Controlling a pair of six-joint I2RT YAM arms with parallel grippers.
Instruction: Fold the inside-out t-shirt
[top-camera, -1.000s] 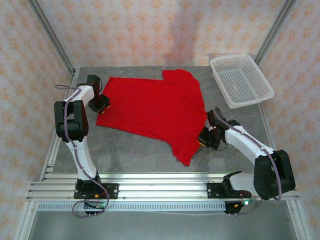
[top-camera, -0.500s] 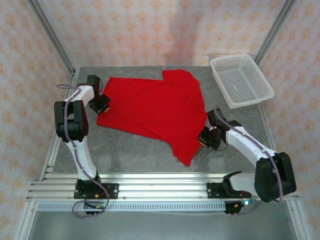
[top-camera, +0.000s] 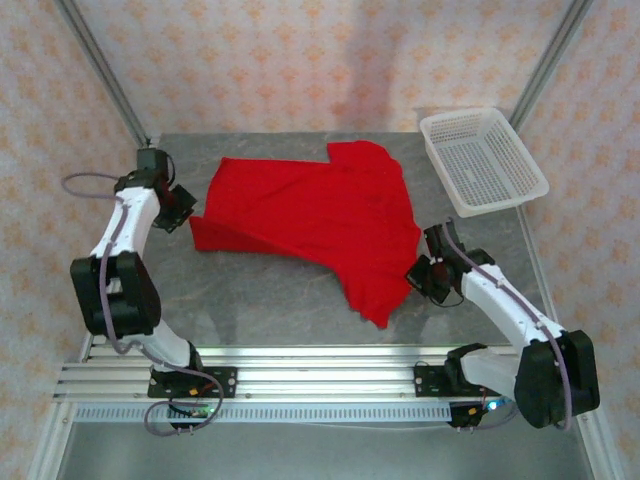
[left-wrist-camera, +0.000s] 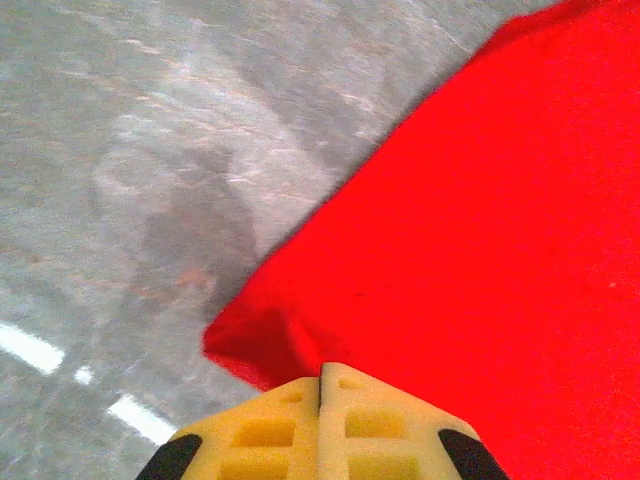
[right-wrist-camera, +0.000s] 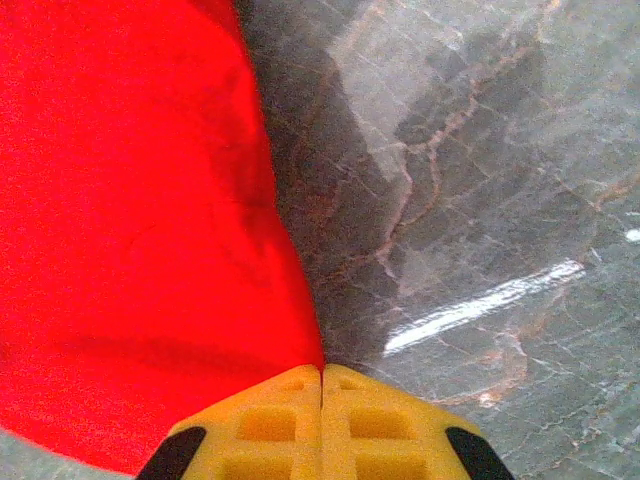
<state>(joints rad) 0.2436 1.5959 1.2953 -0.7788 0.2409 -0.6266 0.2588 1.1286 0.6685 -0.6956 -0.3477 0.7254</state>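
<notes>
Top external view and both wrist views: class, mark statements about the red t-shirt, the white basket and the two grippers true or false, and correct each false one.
1. The t-shirt lies spread on the table. True.
2. The t-shirt sits inside the basket. False: it lies on the table, apart from the basket.
3. The left gripper and the right gripper both have their fingers shut. True.
4. In the top view, the left gripper is at the t-shirt's right-hand edge. False: it is at the left-hand edge, and the right gripper is at the right-hand edge.
</notes>
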